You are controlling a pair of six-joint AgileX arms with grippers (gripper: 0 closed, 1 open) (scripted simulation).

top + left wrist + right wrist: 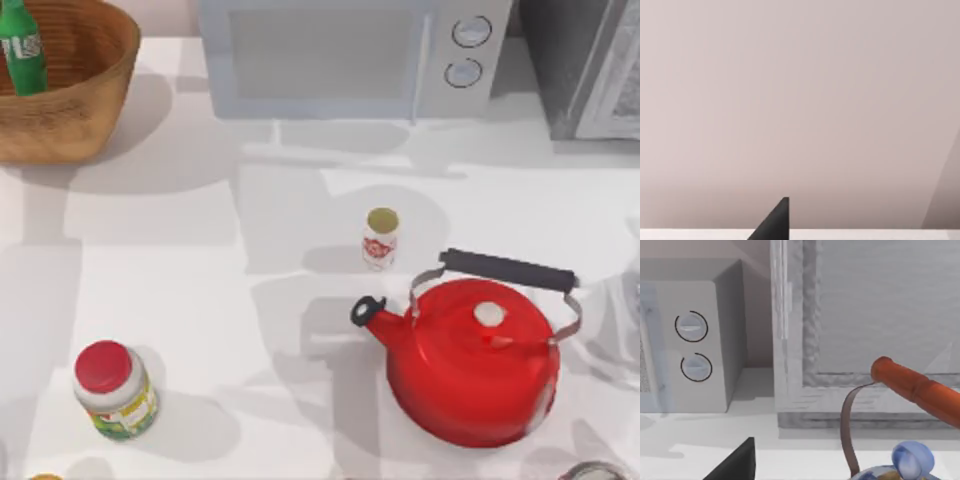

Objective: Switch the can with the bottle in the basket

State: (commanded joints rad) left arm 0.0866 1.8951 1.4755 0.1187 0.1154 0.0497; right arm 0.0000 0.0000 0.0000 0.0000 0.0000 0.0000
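A white table [180, 300] runs across the scene from above, crossed by soft grey shadows, with white appliances standing along its far edge. At the far left corner sits the basket [90, 90], brown and woven, cut off by the edge of the view. The bottle [22, 50] stands upright inside it, green with a white label, close to the basket's left side. Nearer the front on the left, a jar [115, 390] with a red lid and a yellow-green label stands by itself, well apart from the basket. A microwave [340, 55] sits at the back in the middle, two round dials on its right side. Right of centre, the can [381, 238] stands upright on the bare table, white with red markings and a tan-gold top, well apart from the basket. Just beside it, to the front and right, is a red kettle [475, 360] with a black handle and its spout pointing left toward the can's side. The left wrist view faces a plain pale wall with one dark fingertip [776, 222] in front; the right wrist view shows the microwave's dials, a second kettle's orange-red handle and one dark fingertip [737, 465]. I cannot tell how wide either gripper's fingers stand
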